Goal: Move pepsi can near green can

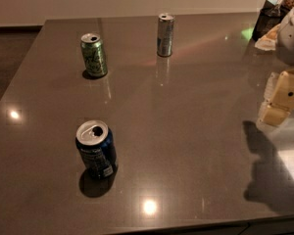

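The pepsi can, short and dark blue with a silver top, stands upright near the front left of the grey table. The green can stands upright at the back left, well behind the pepsi can. My gripper, cream-coloured, hangs over the right side of the table, far to the right of both cans and holding nothing that I can see. Its shadow falls on the table below it.
A taller slim silver can stands at the back middle, to the right of the green can. Dark and pale packages sit at the back right corner. The table's front edge runs along the bottom of the view.
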Motion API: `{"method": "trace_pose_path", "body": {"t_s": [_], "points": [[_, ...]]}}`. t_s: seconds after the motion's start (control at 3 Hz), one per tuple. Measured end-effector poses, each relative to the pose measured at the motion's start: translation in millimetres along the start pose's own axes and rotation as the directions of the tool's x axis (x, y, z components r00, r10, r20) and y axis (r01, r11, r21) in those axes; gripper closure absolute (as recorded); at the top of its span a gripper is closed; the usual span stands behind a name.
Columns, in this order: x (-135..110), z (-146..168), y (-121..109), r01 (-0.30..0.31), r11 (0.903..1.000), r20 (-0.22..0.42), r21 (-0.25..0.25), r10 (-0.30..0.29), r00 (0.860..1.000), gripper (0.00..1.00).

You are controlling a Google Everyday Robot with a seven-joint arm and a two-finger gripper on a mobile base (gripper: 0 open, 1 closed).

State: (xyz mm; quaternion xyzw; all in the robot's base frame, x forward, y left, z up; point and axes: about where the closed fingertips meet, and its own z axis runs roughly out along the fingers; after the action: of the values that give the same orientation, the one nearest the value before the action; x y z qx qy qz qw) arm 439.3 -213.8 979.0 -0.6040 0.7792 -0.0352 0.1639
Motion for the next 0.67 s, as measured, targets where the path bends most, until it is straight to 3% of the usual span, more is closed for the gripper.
{"method": "trace_pose_path", "body": {"t_s": [0.33, 0.67], "points": [[-4.8, -0.5, -1.0, 0.004, 1.0, 0.009, 0.0, -0.004, 1.0, 0.0], [-45.8, 10.5, 2.3, 0.056, 0.998, 0.102, -0.03, -0.053, 0.993, 0.0]]}}
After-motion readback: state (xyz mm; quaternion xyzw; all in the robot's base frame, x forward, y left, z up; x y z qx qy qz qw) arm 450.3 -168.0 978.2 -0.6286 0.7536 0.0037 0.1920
